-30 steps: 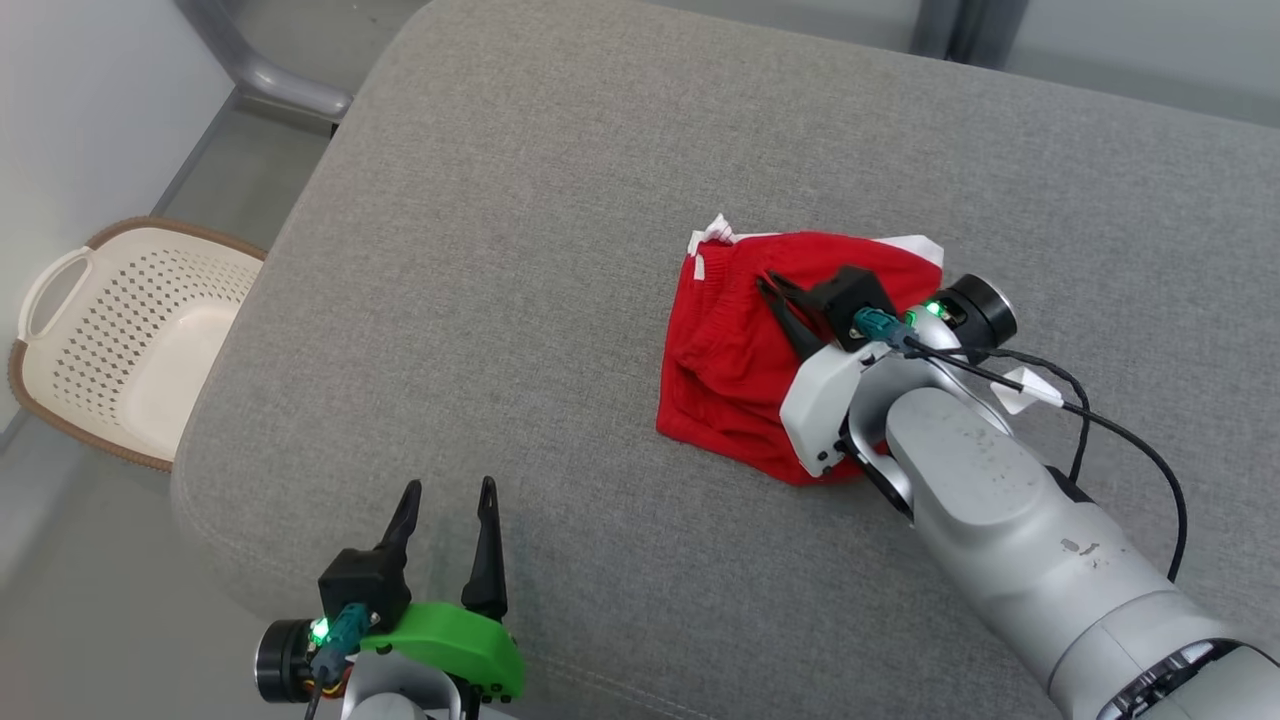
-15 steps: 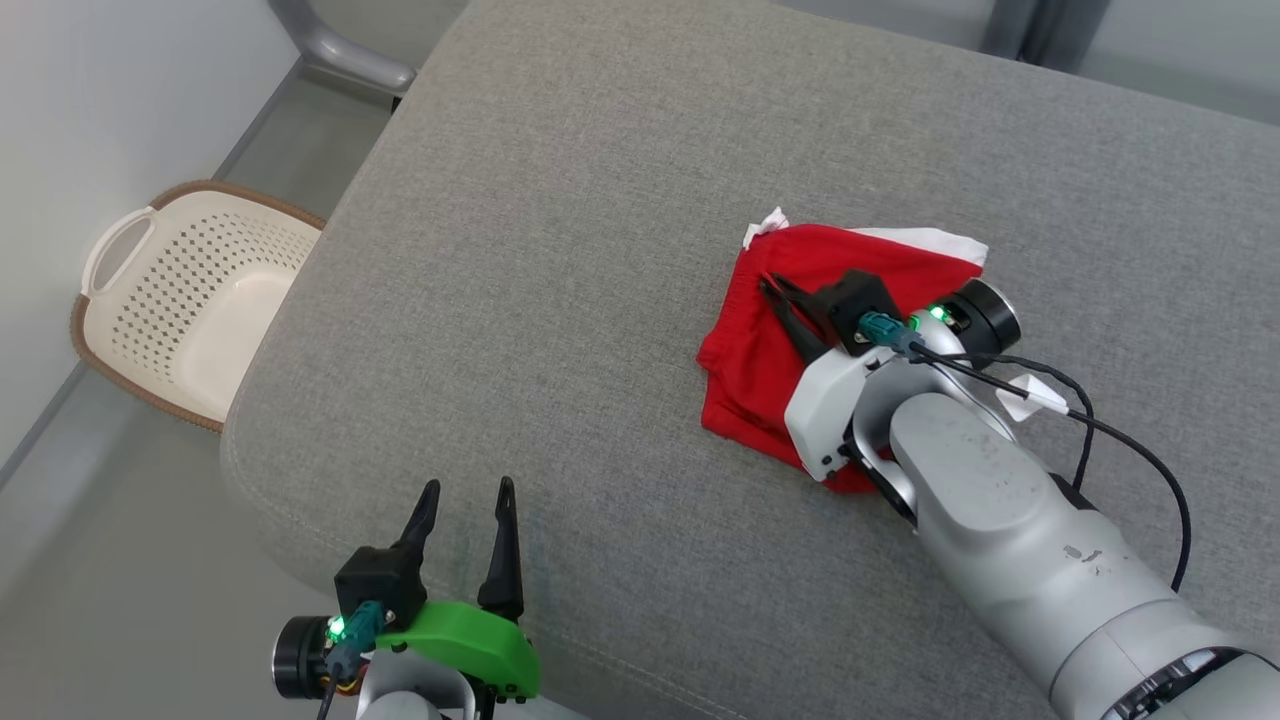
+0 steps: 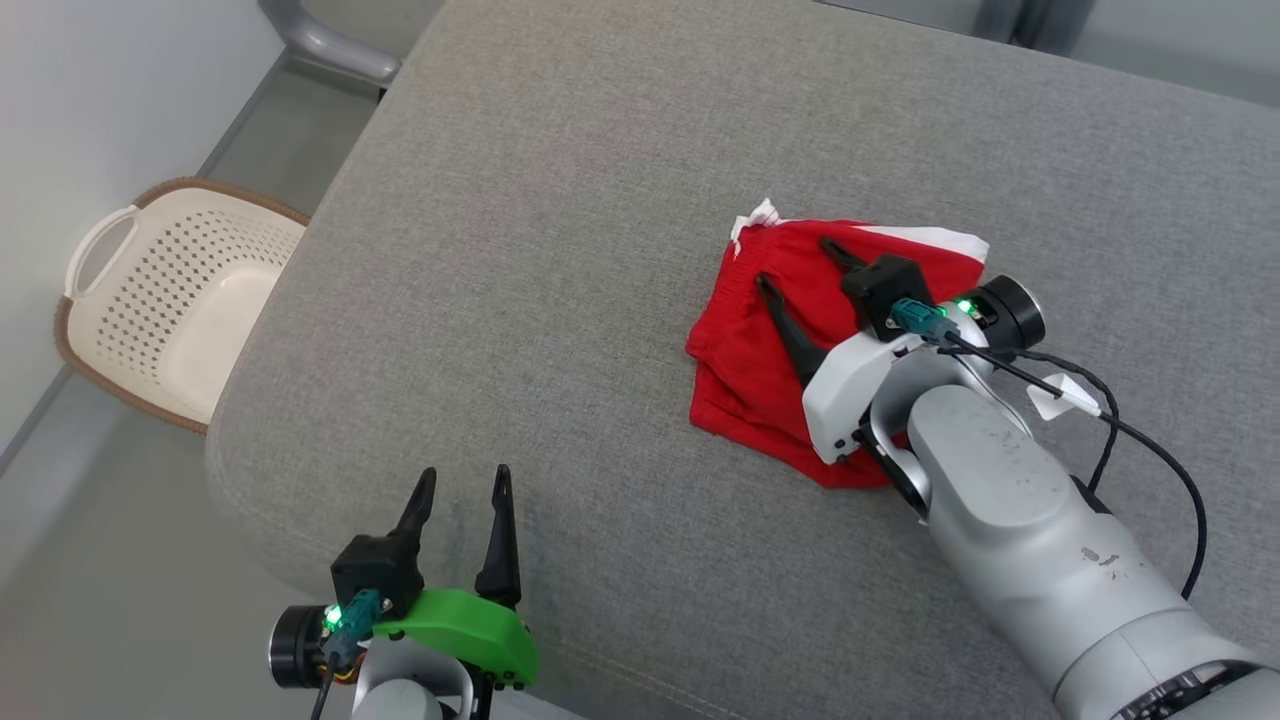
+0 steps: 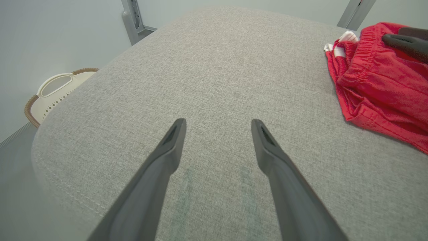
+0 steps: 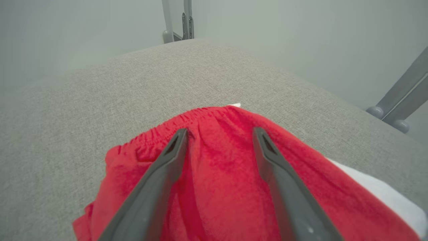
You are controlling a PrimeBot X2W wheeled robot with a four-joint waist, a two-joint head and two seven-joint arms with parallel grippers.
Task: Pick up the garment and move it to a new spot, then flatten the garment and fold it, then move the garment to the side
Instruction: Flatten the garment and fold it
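The garment (image 3: 740, 340) is a pair of red shorts with white trim, lying folded in a compact bundle on the grey cushion (image 3: 560, 250) right of centre. My right gripper (image 3: 795, 261) is open just above it, one finger on each side of a red fold, holding nothing. In the right wrist view the garment (image 5: 220, 194) lies under and between the spread fingers of the right gripper (image 5: 219, 132). My left gripper (image 3: 466, 471) stands open and empty near the cushion's front left corner. The left wrist view has the left gripper (image 4: 217, 122) over bare cushion and the garment (image 4: 374, 87) far right.
A cream perforated basket (image 3: 190, 300) sits on the floor left of the cushion, also seen as the basket (image 4: 57, 90) in the left wrist view. A grey metal frame leg (image 3: 330, 45) stands beyond the far left corner. The cushion's rounded front edge runs near my left gripper.
My right gripper has gone from shut on the garment to open, letting the red cloth go onto the cushion. The head camera has shifted slightly. The left gripper stays open.
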